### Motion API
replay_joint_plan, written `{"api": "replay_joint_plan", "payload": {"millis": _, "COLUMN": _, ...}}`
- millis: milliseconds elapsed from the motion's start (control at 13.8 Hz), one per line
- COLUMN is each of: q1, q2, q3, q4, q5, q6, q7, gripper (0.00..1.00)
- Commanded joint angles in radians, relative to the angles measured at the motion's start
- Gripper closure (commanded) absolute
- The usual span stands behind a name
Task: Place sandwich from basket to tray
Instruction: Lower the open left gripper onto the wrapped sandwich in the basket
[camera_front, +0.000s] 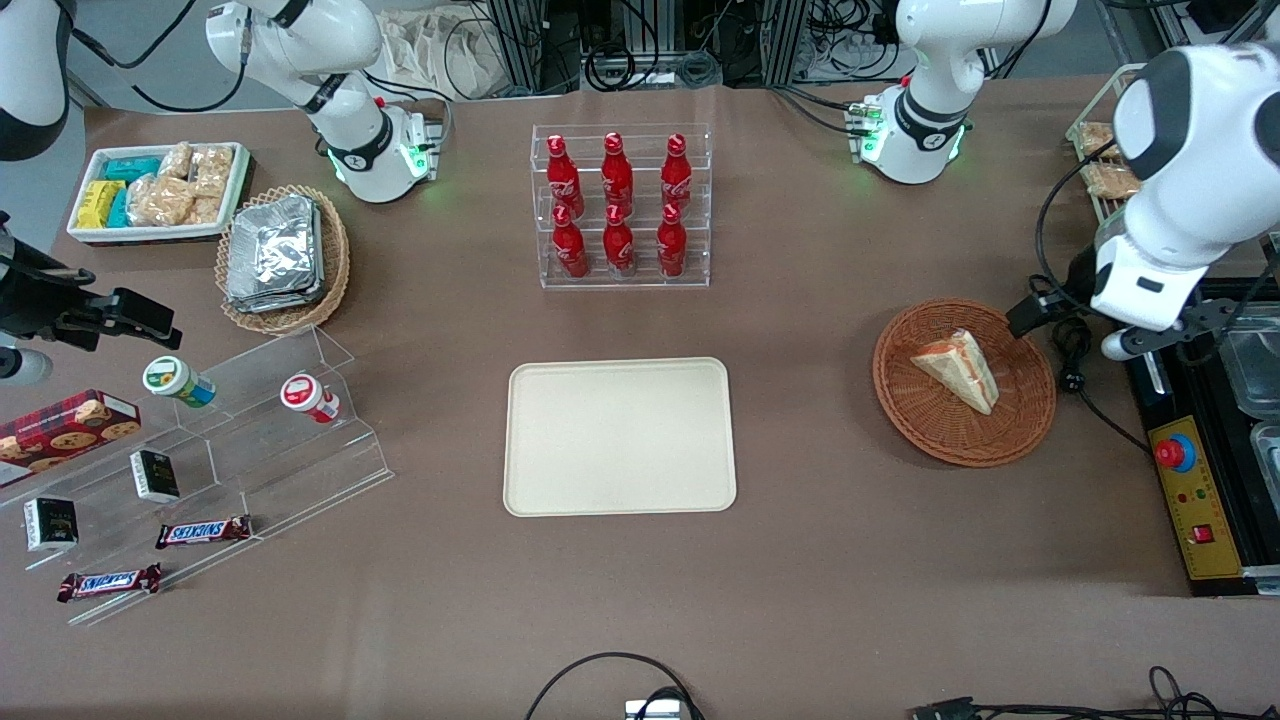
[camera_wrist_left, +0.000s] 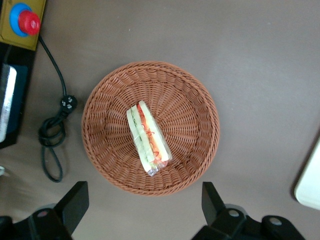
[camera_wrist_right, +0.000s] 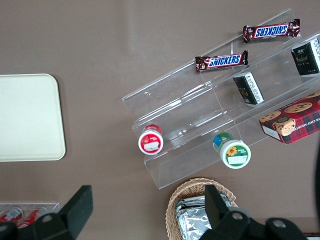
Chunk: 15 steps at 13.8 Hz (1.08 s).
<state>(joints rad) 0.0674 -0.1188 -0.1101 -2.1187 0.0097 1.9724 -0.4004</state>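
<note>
1. My tool hangs above the counter with its two fingers spread wide apart, gripping nothing.
2. Through the wrist camera I look straight down on the basket, and the tool's fingers are clear of its rim.
3. The sandwich lies in the basket's middle, wrapped in clear film, its red, orange and green filling edge turned up toward my wrist camera.
4. From the front I see the sandwich in the basket at the working arm's end of the counter.
5. The tray sits flat at the counter's middle, well apart from the basket, with nothing on it.
6. A rack of red bottles stands farther from the front camera than the tray.
</note>
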Motion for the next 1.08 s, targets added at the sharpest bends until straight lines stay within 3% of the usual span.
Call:
{"api": "replay_joint_plan", "payload": {"millis": 0, "q1": 0.005, "q2": -0.050, "q3": 0.001, "q4": -0.142, "q5": 0.013, "q6": 0.115, "q7": -0.087, "gripper": 0.00}}
{"api": "replay_joint_plan", "payload": {"millis": 506, "q1": 0.006, "q2": -0.041, "q3": 0.003, "q4": -0.386, "q5": 0.012, "q6": 0.432, "q7": -0.314, "gripper": 0.00}}
{"api": "replay_joint_plan", "payload": {"millis": 1012, "q1": 0.009, "q2": 0.030, "q3": 0.007, "q4": -0.477, "q5": -0.005, "q6": 0.618, "q7": -0.333, "gripper": 0.00}}
